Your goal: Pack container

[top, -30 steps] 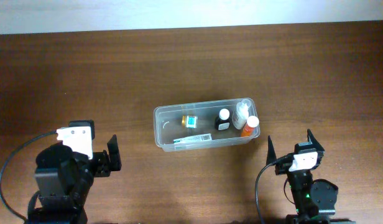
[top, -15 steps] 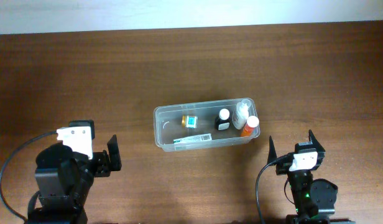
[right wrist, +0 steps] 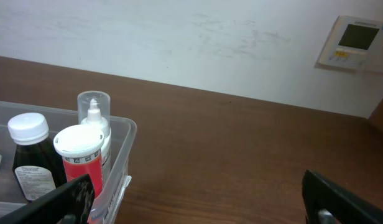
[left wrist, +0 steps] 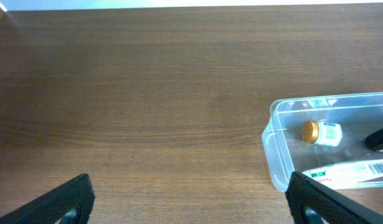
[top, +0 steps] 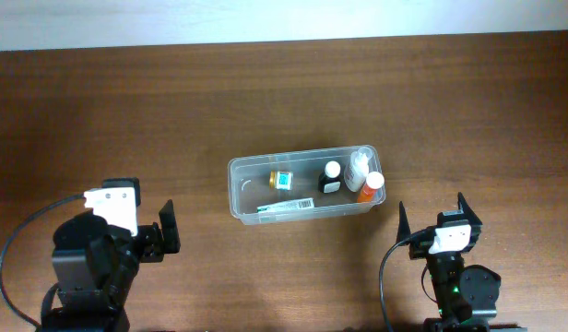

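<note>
The clear plastic container [top: 238, 189] sits at the table's middle. In it stand an orange bottle with a white cap [top: 371, 186], a white bottle with a clear cap [top: 359, 166] and a dark bottle with a white cap [top: 330, 177]. A small gold-capped bottle [top: 281, 179] and a white-and-green box [top: 288, 207] lie in it. My left gripper [top: 166, 230] is open and empty, left of the container [left wrist: 275, 155]. My right gripper [top: 431, 215] is open and empty, just right of the container [right wrist: 120, 155].
The brown wooden table [top: 127, 111] runs back to a white wall [right wrist: 191, 43]. A wall thermostat [right wrist: 356, 42] hangs at the upper right in the right wrist view.
</note>
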Action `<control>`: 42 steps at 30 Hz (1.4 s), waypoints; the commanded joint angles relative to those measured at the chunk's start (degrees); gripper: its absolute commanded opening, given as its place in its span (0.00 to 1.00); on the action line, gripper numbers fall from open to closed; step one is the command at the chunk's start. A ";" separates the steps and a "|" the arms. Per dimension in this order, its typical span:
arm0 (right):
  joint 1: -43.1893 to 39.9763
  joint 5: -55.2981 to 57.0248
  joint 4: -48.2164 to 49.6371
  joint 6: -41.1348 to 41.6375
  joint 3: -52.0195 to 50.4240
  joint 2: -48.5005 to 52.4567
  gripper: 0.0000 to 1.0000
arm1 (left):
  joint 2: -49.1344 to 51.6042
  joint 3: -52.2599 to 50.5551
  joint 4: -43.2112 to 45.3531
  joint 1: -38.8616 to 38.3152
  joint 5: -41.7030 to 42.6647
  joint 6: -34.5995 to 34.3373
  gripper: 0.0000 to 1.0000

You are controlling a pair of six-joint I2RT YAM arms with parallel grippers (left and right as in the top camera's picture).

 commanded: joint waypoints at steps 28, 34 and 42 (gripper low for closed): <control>0.35 0.90 -0.35 -0.02 -0.31 -0.55 0.98 | -37.46 -49.48 52.22 -0.09 0.68 1.46 1.00; 0.35 0.92 -0.35 -0.02 -0.31 -0.52 0.98 | -37.46 -52.02 46.80 -0.13 0.90 1.42 0.99; 0.35 0.92 -0.35 0.00 -0.31 -0.55 0.98 | -37.03 -51.95 45.07 -0.13 0.85 1.42 0.99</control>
